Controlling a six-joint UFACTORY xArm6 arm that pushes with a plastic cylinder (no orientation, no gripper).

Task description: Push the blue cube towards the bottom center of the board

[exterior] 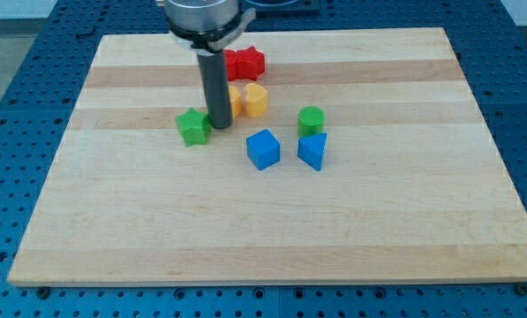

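Note:
The blue cube [263, 148] lies near the middle of the wooden board [272, 230]. My tip [220, 125] rests on the board up and to the left of the cube, about a cube's width away. It stands just right of a green star block [193, 126] and may touch it. The rod hides part of a yellow block [236, 101] behind it.
A blue triangular block [312, 150] lies right of the cube, with a green cylinder [312, 119] just above it. A yellow heart-like block [257, 100] and a red star block [244, 63] sit toward the view's top.

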